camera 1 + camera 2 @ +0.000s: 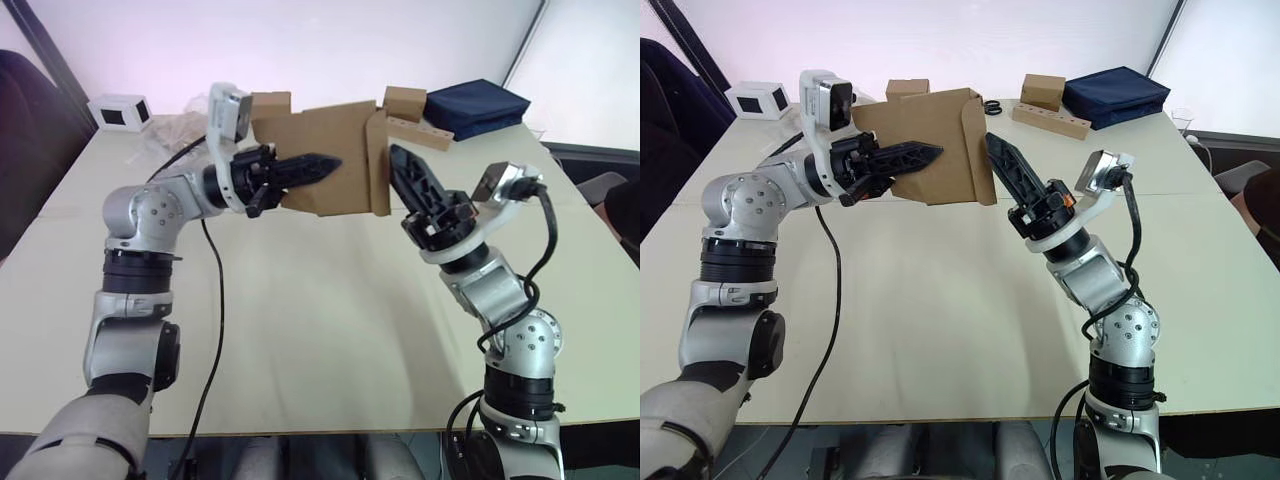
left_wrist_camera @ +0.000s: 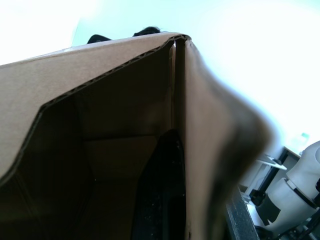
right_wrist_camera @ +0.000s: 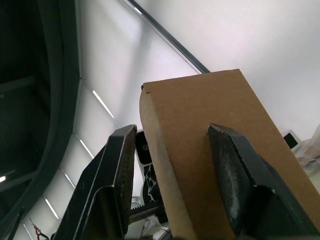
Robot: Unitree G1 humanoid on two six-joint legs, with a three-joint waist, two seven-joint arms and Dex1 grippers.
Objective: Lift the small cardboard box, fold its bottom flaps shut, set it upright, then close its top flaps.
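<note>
Corrugated brown card, the small cardboard box (image 1: 935, 145) hangs above the tabletop (image 1: 940, 300), pinched by the left gripper (image 1: 910, 157) through one wall. Right gripper (image 3: 175, 170) fingers spread astride a flap. Light, easily creased; best held near folds.

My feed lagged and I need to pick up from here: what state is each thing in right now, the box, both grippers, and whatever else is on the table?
small cardboard box: lifted off the table, flaps unfolded.
left gripper: shut on a box wall, one finger inside.
right gripper: open, fingers astride a flap edge.
table: box held above it.
navy bag: lying flat at the far edge.
</note>
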